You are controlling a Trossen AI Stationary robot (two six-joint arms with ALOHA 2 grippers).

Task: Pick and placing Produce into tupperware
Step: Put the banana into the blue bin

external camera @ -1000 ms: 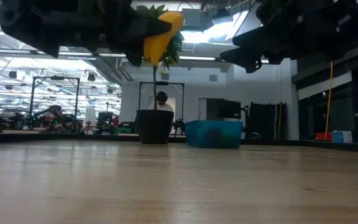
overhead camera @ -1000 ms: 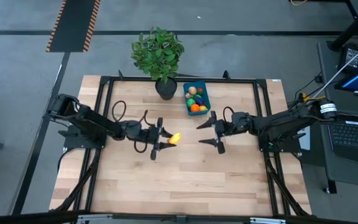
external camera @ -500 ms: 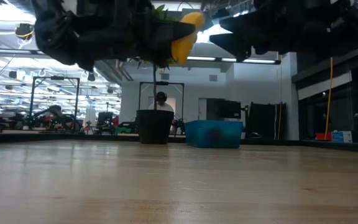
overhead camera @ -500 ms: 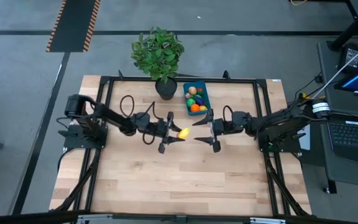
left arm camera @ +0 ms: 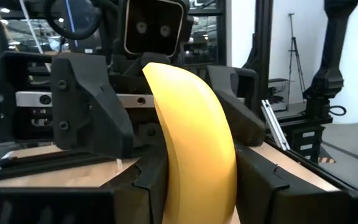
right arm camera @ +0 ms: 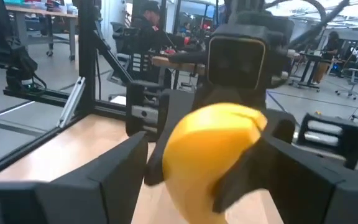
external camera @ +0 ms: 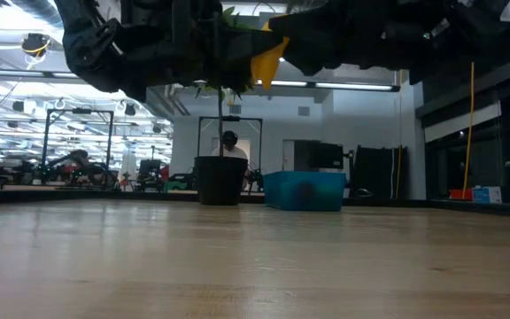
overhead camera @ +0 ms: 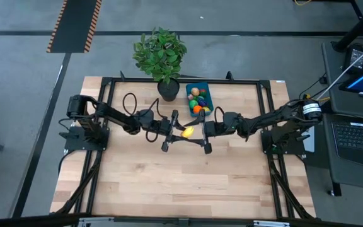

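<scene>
Both arms meet above the middle of the table (overhead camera: 169, 189), a little toward 12 o'clock from its centre. The left gripper (overhead camera: 180, 130) reaches in from 9 o'clock and has its 2 fingers closed part-way on a yellow banana (overhead camera: 186, 132), which hangs in the air clear of the wood. In the left wrist view the banana (left arm camera: 194, 143) stands upright between that arm's own dark fingers (left arm camera: 135, 193), pressed on both sides.

The right gripper (overhead camera: 201, 131) comes in from 3 o'clock, facing the left one, its jaws spread wide on either side of the banana's free end. In the right wrist view the rounded yellow end (right arm camera: 213, 152) sits between the 2 spread fingers (right arm camera: 86, 180); whether they touch the fruit cannot be told. In the low view the banana (external camera: 264, 62) shows high above the tabletop between the 2 dark arms.

The blue tupperware (overhead camera: 209, 101) lies open at 12 o'clock from the grippers, just beside the dark pot of a leafy potted plant (overhead camera: 161, 53) at the table's far edge. Inside it lie several pieces of produce (overhead camera: 197, 101): an orange one, green ones, a red one and a tan one, packed close together. The low view shows the tupperware (external camera: 304, 190) resting on the wood right of the pot (external camera: 220, 182).

A person (external camera: 229, 146) shows in the room far behind the pot.
</scene>
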